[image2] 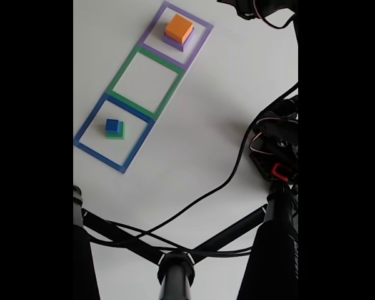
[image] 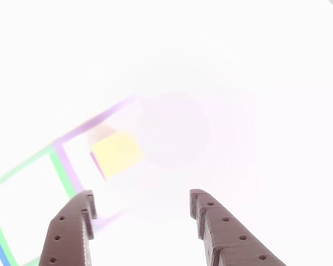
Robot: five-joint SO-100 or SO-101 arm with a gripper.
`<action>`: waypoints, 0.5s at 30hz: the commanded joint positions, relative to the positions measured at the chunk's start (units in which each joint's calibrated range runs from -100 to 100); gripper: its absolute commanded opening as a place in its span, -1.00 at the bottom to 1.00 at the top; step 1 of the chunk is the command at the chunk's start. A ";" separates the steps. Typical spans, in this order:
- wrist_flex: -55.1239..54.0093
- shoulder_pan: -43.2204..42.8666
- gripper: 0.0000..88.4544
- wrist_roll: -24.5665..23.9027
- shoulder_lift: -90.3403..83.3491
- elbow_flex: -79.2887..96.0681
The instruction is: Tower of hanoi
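Since blue cube (image2: pixel 112 125) sits on green block (image2: pixel 117 131) in the blue outline (image2: pixel 87 128), I hold my gripper (image: pixel 141 213) spread and empty toward the orange-yellow block (image2: pixel 179 28) stacked on purple block (image2: pixel 175 43).

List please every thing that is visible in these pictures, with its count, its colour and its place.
purple block: 1, purple, inside the purple square outline, bottom of a stack, fixed view
orange-yellow block: 1, orange, on the purple block
green block: 1, green, inside the blue square outline
blue cube: 1, blue, on the green block
square outlines: 3, purple, green, blue, flat in a row on the table; the green one holds nothing
table: 1, white
cables: several, black, across the table
stand: 1, black, bottom of the fixed view
arm: 1, black, right edge of the fixed view
tool: 1, dark brown, open, other view
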 commanded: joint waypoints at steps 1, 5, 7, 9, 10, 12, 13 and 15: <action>-13.84 0.80 -0.40 0.79 -7.35 15.94; -24.93 0.41 -0.27 0.79 -9.28 27.03; -31.25 0.12 -0.22 0.79 -9.61 32.48; -37.89 0.22 -0.16 0.79 -9.69 37.85; -40.80 0.41 -0.12 0.79 -9.69 40.12; -45.58 0.99 -0.05 0.79 -9.69 43.85; -47.04 1.47 -0.03 0.79 -9.69 45.30; -49.47 1.95 -0.01 0.79 -9.53 47.76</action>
